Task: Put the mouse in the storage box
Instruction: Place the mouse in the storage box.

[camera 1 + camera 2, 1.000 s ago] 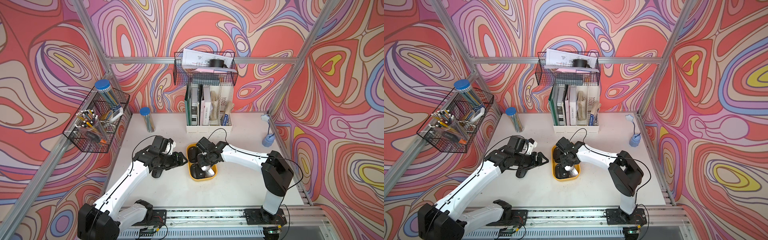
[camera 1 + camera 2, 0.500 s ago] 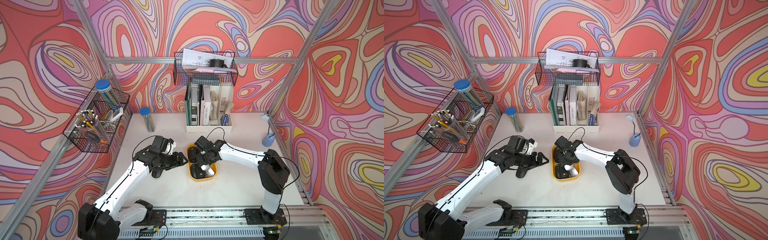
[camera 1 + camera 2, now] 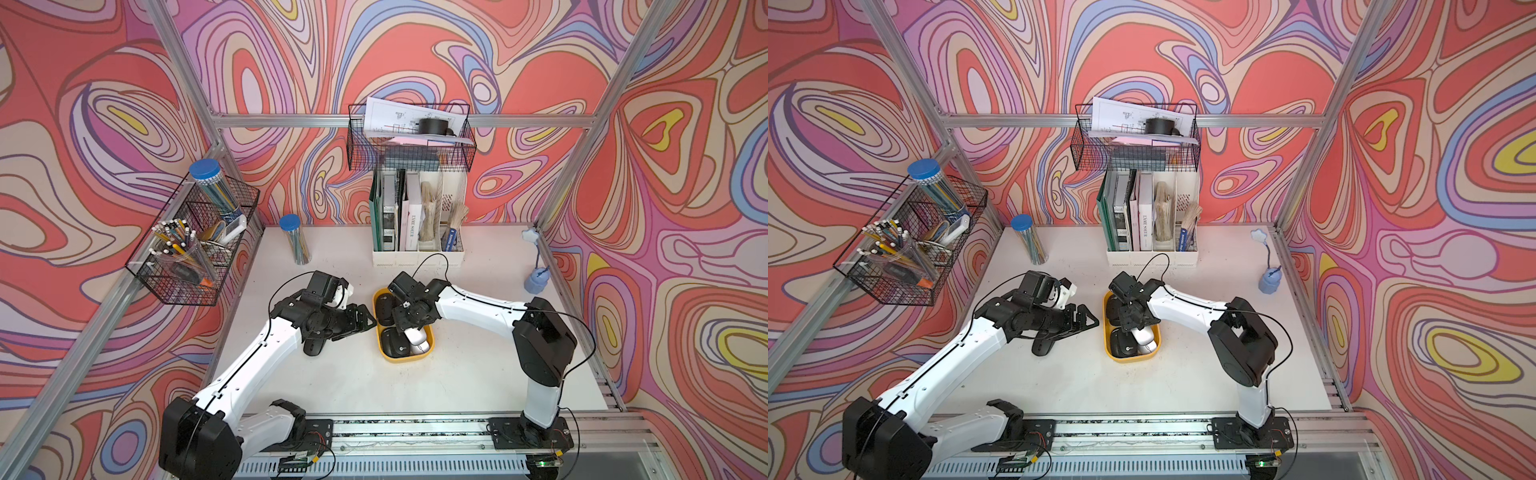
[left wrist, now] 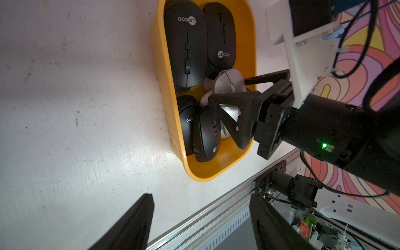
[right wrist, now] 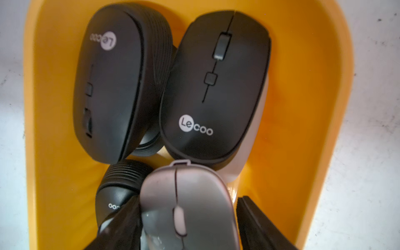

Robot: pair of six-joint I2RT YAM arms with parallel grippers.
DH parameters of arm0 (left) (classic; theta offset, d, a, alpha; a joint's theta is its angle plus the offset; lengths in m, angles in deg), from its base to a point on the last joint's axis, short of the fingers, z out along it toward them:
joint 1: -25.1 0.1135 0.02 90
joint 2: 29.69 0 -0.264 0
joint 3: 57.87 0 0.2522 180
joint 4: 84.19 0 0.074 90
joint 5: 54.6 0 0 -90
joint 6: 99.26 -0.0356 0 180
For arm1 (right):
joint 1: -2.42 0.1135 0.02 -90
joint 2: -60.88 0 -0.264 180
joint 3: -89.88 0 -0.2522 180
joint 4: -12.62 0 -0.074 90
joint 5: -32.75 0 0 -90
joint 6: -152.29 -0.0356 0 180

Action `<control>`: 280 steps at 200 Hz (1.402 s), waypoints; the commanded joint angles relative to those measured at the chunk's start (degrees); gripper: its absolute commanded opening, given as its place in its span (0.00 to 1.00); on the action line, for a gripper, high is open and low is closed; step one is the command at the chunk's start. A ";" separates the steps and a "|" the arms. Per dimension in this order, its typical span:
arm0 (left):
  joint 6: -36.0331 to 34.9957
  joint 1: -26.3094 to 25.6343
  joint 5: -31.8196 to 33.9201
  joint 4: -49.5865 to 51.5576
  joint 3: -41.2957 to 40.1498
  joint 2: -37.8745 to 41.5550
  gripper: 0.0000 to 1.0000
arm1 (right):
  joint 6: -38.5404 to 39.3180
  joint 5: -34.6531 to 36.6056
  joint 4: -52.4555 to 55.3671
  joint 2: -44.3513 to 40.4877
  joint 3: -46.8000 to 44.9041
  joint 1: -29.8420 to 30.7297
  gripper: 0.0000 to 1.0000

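I'm getting bright, even light, glare pooling on the tabletop (image 4: 138,149) beside the storage box (image 4: 205,173), and the right wrist view blurring.

Mice (image 5: 214,86) in storage box (image 3: 405,360), table (image 3: 457,374) centre; file organizer (image 3: 417,258) behind; lamp (image 3: 536,283) far right.

both top views look steeply down from high up onto the whole white tabletop (image 3: 457,374). the left wrist view looks from the side, close, at the shallow yellow plastic tray (image 4: 161,65); the right wrist view hangs closer over it, sharing its black computer mice (image 5: 216,86).
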 commanded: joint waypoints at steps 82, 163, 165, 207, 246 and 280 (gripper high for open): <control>-1.82 0.32 7.58 1.73 1.07 0.26 0.78 | -0.84 0.21 -1.37 -10.13 -2.16 0.88 0.72; -3.94 0.39 11.34 5.60 4.08 -3.20 0.79 | -3.39 -5.58 -13.50 -13.64 -11.77 1.23 0.67; -4.11 0.45 11.67 5.87 4.28 -3.27 0.79 | -3.44 -5.65 -13.73 -13.78 -11.93 1.30 0.67; -6.35 2.08 18.45 12.38 8.55 -5.45 0.79 | -3.17 -6.90 -15.62 -16.13 -12.93 2.52 0.68; -11.74 4.80 26.71 19.52 13.73 -10.11 0.79 | -3.18 -7.47 -17.07 -17.40 -11.81 4.94 0.72; -17.02 10.31 29.32 23.57 14.56 -13.10 0.82 | -3.82 -9.10 -20.37 -17.40 -11.26 7.02 0.76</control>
